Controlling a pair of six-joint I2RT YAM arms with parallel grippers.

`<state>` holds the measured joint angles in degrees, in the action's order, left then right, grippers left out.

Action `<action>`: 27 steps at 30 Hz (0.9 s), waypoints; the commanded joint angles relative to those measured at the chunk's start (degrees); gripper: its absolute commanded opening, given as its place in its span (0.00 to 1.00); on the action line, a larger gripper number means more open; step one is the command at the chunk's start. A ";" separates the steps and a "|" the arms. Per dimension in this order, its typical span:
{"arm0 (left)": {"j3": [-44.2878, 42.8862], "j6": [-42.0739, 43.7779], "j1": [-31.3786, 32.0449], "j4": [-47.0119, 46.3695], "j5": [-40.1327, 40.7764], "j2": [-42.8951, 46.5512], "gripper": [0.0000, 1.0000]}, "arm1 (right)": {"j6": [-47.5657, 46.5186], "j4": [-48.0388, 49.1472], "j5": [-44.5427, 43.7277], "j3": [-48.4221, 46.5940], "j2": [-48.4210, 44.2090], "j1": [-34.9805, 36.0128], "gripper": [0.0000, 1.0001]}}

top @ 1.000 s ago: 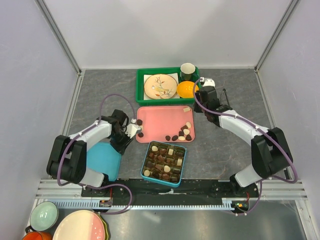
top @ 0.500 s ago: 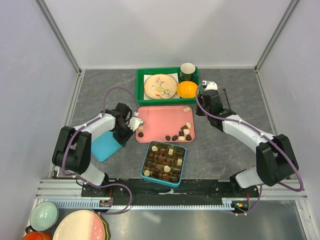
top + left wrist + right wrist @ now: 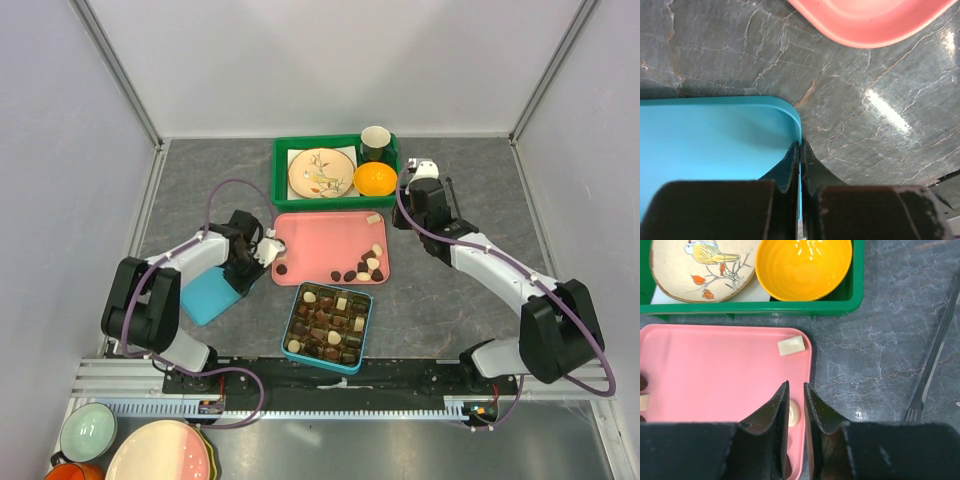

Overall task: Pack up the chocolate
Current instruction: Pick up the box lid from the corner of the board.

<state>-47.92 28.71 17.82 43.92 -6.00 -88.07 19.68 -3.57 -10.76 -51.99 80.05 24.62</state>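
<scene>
Left end effector, clamped shut on the rim of the teal lid, should lift it level, since loose chocolate lies on the pink tray beside the tin; right end effector hovers, jaws slightly apart

Dark grey table, veined like marble, with thin rust-coloured cracks and a bright streak of glare in the left wrist view. Boxed in left, back and right by plain pale walls. Slanting metal posts at the back corners. Slotted aluminium rail along the near edge.
</scene>
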 commanded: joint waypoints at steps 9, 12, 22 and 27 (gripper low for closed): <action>-8.93 2.66 0.11 15.04 -3.05 15.29 0.02 | -6.23 11.38 12.59 3.12 -9.64 0.34 0.28; -15.34 5.21 0.11 23.12 -8.82 20.03 0.02 | -9.38 15.94 18.29 5.13 -12.10 0.34 0.35; -34.08 24.89 0.72 44.23 -38.27 30.22 0.02 | -18.44 42.50 49.40 15.77 -18.79 0.78 0.58; -31.62 35.45 2.39 44.23 -41.63 36.48 0.02 | -28.27 38.23 52.86 14.37 -20.46 1.74 0.63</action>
<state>-80.25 52.05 18.94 75.40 -39.38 -54.78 1.56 30.79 32.86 -36.62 61.89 25.61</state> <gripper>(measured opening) 0.024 0.605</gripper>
